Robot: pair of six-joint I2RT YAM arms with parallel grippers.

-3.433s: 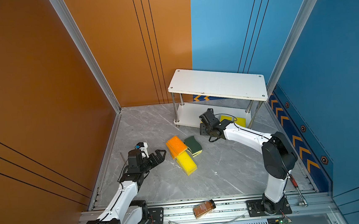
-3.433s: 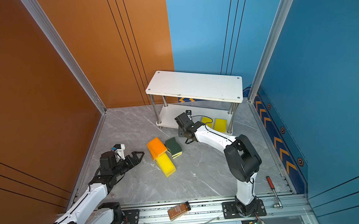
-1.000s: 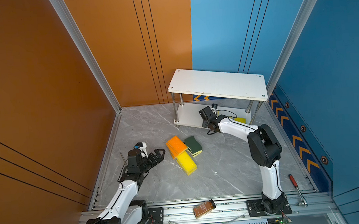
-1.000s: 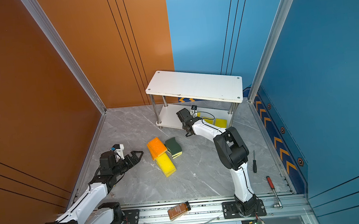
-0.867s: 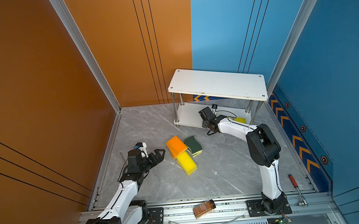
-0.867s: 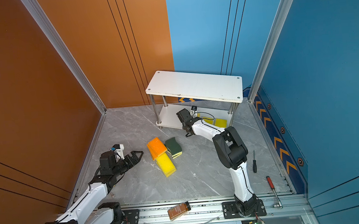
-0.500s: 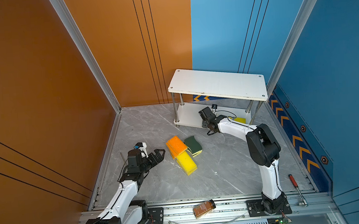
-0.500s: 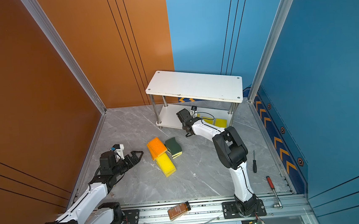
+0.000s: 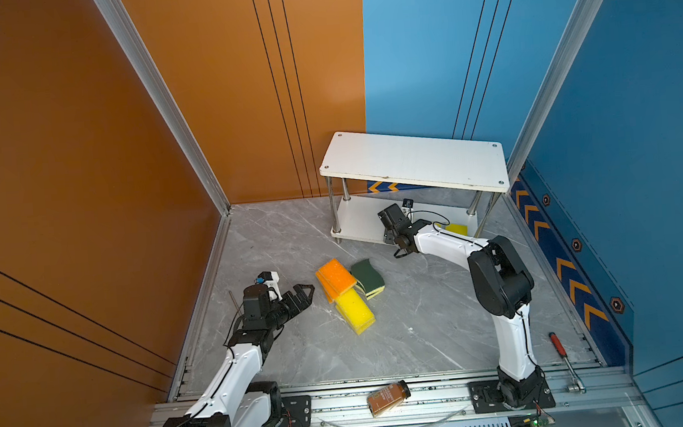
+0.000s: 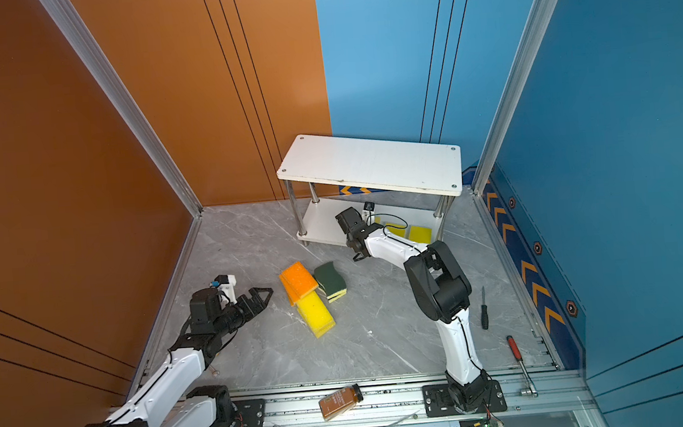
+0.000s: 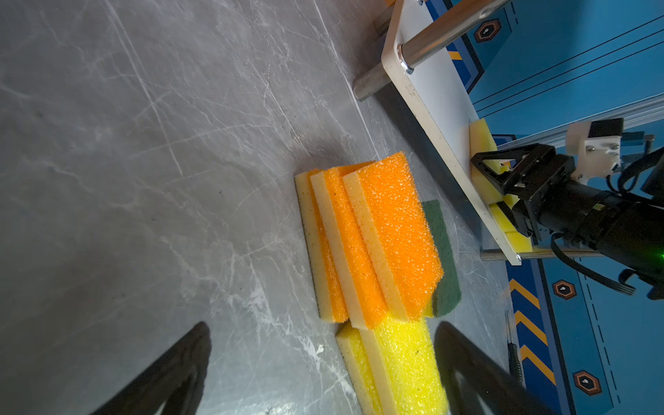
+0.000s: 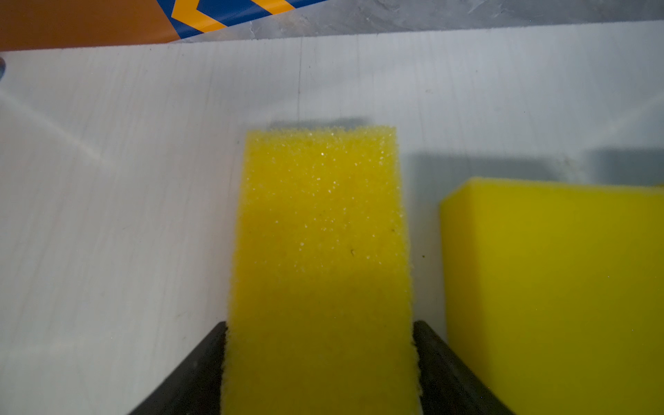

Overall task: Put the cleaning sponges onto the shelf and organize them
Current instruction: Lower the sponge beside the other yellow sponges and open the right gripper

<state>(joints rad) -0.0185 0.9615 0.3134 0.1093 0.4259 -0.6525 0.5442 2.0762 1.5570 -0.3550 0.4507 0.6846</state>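
Observation:
The shelf (image 9: 411,163) stands at the back. My right gripper (image 12: 319,327) reaches over its lower board (image 12: 125,179). A yellow sponge (image 12: 319,222) lies flat there between its fingertips, which rest against the sponge's sides without squeezing. A second yellow sponge (image 12: 553,287) lies beside it. On the floor is a pile: orange-topped sponges (image 9: 336,277), a green-topped one (image 9: 367,275) and yellow ones (image 9: 354,311). My left gripper (image 9: 306,294) hovers wide open just left of the pile. In the left wrist view the yellow sponges (image 11: 402,366) sit by one finger.
A brown bottle (image 9: 387,397) lies on the front rail. A red-handled tool (image 9: 558,343) and a black screwdriver (image 10: 483,307) lie on the floor at the right. Orange and blue walls close in the floor on three sides.
Since the earliest frames my right arm has stretched further in over the lower board. Over the last second it has barely shifted. The left arm and the pile have not moved.

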